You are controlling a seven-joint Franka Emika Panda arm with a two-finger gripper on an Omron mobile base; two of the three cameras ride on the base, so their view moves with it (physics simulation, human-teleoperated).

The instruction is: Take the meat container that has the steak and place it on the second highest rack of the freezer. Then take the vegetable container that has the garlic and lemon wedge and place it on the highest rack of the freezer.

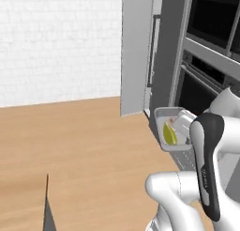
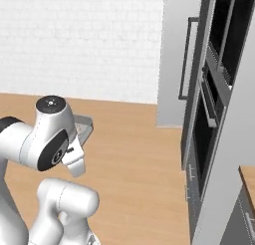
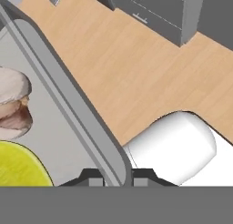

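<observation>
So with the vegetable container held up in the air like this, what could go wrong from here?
The gripper pinches only the rim of the vegetable container, so it could tip or slip. The lemon wedge and garlic lie loose inside and might slide out over the wooden floor.

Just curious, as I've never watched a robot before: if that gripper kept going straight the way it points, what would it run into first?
Probably the wooden floor. The gripper, shut on the vegetable container rim, looks down across open floor toward grey drawers; depth is unclear.
</observation>
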